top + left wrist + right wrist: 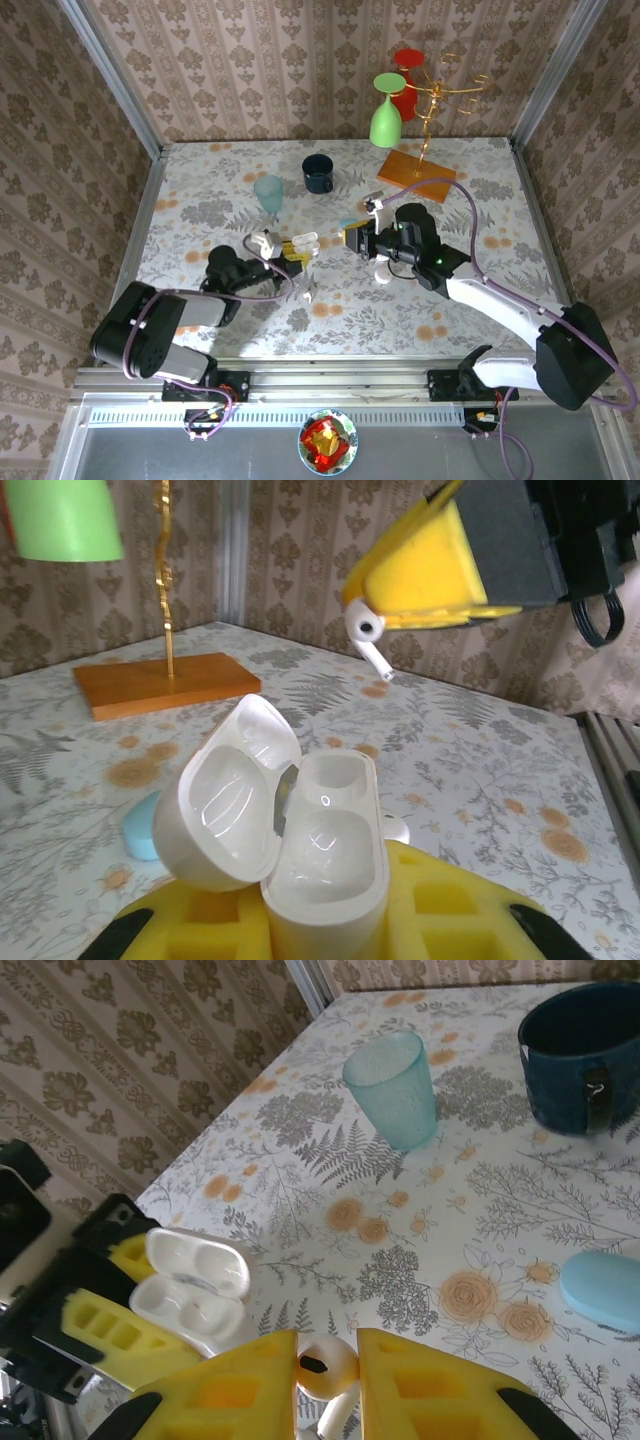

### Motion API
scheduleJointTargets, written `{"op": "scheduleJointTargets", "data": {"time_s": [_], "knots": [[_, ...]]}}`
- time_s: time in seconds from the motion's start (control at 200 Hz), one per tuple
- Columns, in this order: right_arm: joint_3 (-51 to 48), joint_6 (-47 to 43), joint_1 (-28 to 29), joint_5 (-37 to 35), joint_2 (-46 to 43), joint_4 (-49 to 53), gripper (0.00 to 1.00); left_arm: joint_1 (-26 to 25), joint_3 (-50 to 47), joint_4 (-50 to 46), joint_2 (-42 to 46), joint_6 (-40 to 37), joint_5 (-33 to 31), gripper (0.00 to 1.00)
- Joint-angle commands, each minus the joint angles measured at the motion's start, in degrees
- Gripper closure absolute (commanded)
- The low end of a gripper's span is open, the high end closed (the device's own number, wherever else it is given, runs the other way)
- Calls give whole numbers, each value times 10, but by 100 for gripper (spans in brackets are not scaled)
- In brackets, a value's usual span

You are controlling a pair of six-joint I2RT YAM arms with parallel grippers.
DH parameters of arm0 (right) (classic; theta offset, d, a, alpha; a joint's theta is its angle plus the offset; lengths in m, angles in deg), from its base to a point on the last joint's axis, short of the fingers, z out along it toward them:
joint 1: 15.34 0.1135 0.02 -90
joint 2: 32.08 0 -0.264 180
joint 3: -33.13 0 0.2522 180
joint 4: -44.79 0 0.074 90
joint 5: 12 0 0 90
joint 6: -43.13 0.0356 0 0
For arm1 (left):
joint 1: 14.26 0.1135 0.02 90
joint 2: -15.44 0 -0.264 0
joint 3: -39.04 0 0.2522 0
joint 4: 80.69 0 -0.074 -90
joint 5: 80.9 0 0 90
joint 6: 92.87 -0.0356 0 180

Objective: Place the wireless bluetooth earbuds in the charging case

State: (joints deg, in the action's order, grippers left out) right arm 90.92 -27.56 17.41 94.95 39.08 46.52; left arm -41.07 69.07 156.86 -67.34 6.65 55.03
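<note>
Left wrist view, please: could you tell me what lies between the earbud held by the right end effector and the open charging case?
In the left wrist view nothing lies there: open air separates the earbud from the open charging case, with the floral table behind.

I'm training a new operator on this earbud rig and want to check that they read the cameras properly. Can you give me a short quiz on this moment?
1. Multiple choice: what does the right gripper hold?
A. a bottle cap
B. a white earbud
C. a key
2. True or false: the charging case held by the left gripper has its lid shut.
3. Fill in the missing word: the teal cup on the table stands ___ (upright / on its side).

Key: 1 B; 2 false, the lid is swung open and both sockets look empty; 3 upright.
</note>
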Motion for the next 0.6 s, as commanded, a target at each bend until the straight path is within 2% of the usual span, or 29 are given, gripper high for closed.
{"op": "scheduleJointTargets", "data": {"time_s": [0.0,0.235,0.595], "knots": [[-1,-15,-1,13,-25,0,78,-25,29,23,-24,15,-7,100],[-4,-14,-1,28,-34,-3,78,-59,71,24,-67,13,7,100],[-11,-10,-1,32,-29,-14,78,-70,93,25,-84,15,14,100]]}}
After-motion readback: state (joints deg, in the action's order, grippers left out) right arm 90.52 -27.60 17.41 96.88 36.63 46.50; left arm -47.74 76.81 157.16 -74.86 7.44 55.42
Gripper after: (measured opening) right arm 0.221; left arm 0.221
